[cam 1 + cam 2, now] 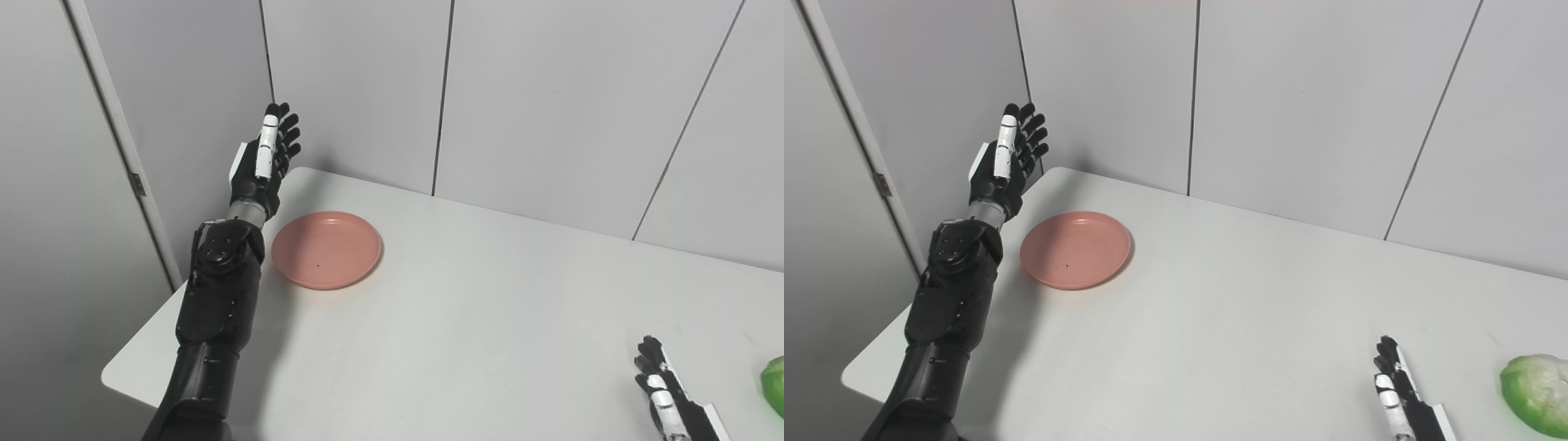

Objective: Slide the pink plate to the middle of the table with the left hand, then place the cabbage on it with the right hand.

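Near the table's far left corner sits the pink plate, flat & bare. Left hand is raised just beyond and left of the plate — fingers extended, slightly apart, holding nothing, not touching it. Right hand sits low at the bottom right, fingers straight, empty. Cabbage lies on the table just right of that hand — apart from it, well away from the plate.
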Action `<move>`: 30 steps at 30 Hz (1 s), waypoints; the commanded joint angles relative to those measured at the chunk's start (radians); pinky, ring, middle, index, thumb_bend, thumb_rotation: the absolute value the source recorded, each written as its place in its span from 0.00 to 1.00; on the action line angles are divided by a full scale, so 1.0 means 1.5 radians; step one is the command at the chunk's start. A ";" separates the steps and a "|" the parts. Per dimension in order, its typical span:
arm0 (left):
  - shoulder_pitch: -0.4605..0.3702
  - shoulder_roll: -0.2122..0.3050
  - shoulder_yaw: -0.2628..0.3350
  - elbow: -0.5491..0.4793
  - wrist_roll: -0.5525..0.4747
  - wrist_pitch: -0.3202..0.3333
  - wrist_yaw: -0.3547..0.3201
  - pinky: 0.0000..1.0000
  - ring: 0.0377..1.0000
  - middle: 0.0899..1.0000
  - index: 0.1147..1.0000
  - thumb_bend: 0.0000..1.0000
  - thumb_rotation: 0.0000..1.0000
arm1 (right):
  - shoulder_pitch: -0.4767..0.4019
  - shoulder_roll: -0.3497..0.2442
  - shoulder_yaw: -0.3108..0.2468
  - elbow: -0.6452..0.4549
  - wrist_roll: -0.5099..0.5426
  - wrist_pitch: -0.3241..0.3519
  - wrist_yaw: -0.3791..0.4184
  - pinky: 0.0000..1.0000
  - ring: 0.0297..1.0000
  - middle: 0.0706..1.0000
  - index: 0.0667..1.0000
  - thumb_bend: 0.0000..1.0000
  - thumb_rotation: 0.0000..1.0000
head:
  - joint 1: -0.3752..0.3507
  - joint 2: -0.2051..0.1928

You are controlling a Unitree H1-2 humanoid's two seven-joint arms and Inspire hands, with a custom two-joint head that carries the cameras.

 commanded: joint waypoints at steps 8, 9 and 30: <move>-0.046 0.040 0.036 0.081 -0.037 -0.049 -0.004 0.91 0.93 0.92 0.89 0.58 1.00 | 0.013 -0.010 -0.007 -0.008 0.004 0.012 0.005 1.00 1.00 1.00 1.00 0.18 1.00 | 0.002 0.005; -0.047 0.041 0.039 0.089 -0.041 -0.053 -0.005 0.91 0.93 0.92 0.90 0.59 1.00 | 0.013 -0.010 -0.007 -0.007 0.004 0.010 0.005 1.00 1.00 1.00 1.00 0.18 1.00 | 0.003 0.006; -0.050 0.042 0.081 0.199 -0.113 -0.053 0.001 0.84 0.87 0.87 0.85 0.52 1.00 | 0.012 -0.020 -0.016 -0.018 0.041 0.027 0.021 1.00 1.00 1.00 1.00 0.14 1.00 | 0.023 0.027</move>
